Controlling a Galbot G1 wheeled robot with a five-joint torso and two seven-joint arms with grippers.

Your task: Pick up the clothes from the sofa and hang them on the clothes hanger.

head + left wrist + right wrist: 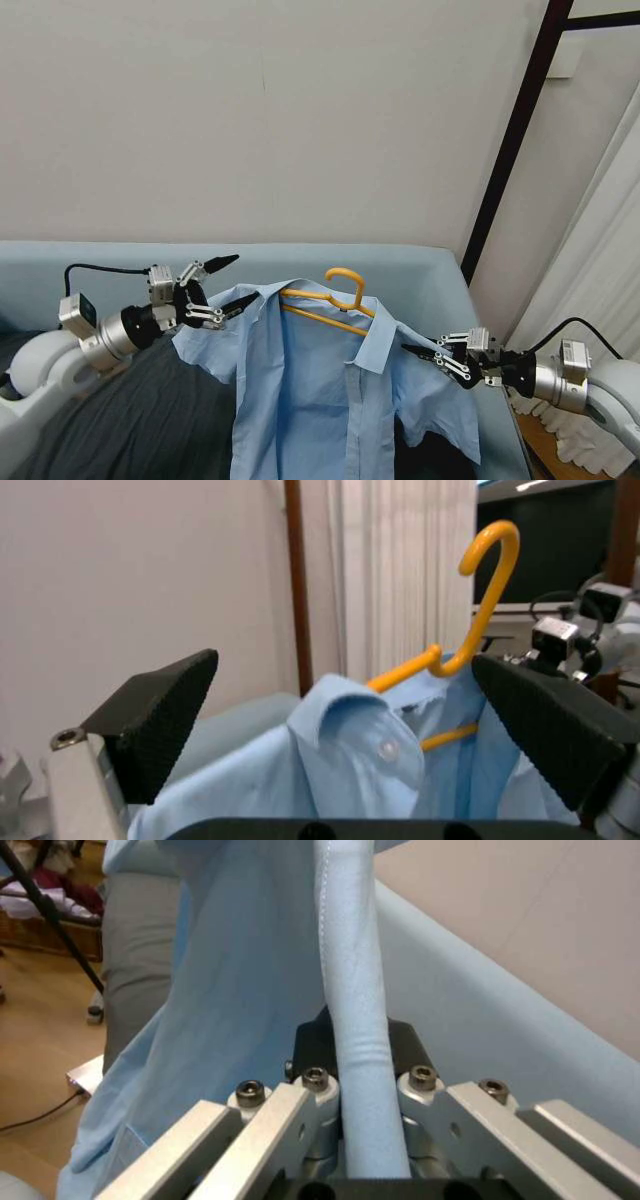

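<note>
A light blue short-sleeved shirt hangs on a yellow hanger, held up in front of the sofa. My left gripper is open at the shirt's left shoulder, its lower finger against the cloth. In the left wrist view its black pads stand wide apart, with the collar and the hanger hook beyond them. My right gripper is shut on the shirt's other shoulder. The right wrist view shows a fold of blue cloth pinched in that gripper.
A dark cloth lies on the sofa seat below the left arm. A black pole slants up at the right, with a white curtain beside it. Behind the sofa is a plain wall.
</note>
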